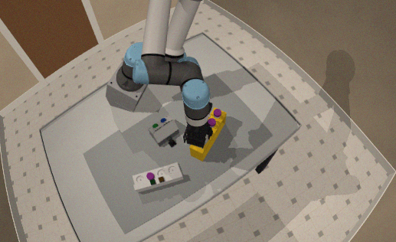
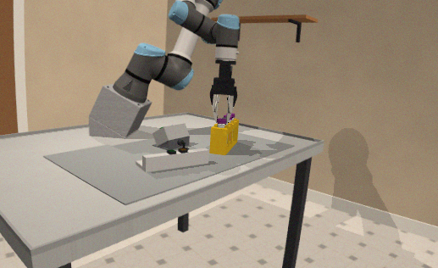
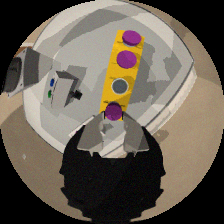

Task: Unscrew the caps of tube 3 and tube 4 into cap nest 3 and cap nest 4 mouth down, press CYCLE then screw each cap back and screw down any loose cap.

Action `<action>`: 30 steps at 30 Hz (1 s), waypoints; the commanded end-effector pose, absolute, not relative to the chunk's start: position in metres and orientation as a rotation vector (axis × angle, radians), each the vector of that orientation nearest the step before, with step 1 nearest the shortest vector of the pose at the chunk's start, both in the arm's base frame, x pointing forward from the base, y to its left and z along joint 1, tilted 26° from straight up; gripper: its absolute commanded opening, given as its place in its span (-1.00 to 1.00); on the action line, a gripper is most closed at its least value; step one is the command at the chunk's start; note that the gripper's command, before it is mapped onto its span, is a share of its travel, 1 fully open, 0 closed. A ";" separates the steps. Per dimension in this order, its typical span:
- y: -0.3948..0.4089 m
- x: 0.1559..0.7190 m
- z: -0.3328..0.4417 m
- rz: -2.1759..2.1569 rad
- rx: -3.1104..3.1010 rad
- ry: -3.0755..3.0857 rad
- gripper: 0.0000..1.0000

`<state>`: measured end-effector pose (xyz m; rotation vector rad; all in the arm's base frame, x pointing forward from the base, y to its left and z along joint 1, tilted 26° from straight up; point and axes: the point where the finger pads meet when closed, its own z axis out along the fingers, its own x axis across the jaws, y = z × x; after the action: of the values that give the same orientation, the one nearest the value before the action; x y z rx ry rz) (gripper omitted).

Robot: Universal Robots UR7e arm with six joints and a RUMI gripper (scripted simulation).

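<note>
The yellow decapping station DS [image 1: 198, 152] [image 2: 219, 142] [image 3: 108, 90] holds tubes 1 to 4. Purple caps sit on tube 1 [image 1: 217, 112] [image 3: 131, 37] and tube 2 [image 1: 211, 122] [image 3: 126, 59]. Tube 3 [image 3: 120, 86] is open, without a cap. My gripper [image 2: 222, 122] [image 3: 113, 111] points down and is shut on the purple cap of tube 4, at the tube's mouth; in the top view the gripper body hides it. In the white cap tray CT [image 1: 175, 177] [image 2: 176, 161], a purple cap [image 1: 150, 176] sits in nest 3; nests 1, 2 and 4 are empty. Both tray lamps look dark.
The grey key housing [image 1: 165, 132] [image 2: 172, 135] [image 3: 63, 90] stands between the arm's base and CT, with the blue key [image 1: 163, 120] [image 3: 52, 82] and green key [image 1: 155, 125] [image 3: 49, 94]. A small black piece [image 1: 171, 142] [image 3: 77, 94] is beside the housing.
</note>
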<state>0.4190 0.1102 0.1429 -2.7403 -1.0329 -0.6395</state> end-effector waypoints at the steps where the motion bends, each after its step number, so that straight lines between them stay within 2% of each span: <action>1: 0.110 0.419 0.143 -0.650 -2.708 -1.117 -1.00; 5: 0.110 0.419 0.143 -0.650 -2.708 -1.117 -1.00; 6: 0.110 0.419 0.143 -0.650 -2.708 -1.117 -0.30; 16: 0.110 0.419 0.143 -0.650 -2.708 -1.117 -0.30; 21: 0.110 0.419 0.145 -0.609 -2.782 -0.759 -0.30; 30: 0.109 0.417 0.149 -0.607 -2.785 -0.742 -0.30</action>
<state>0.4173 0.1093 0.1467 -2.7821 -0.7514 -0.6071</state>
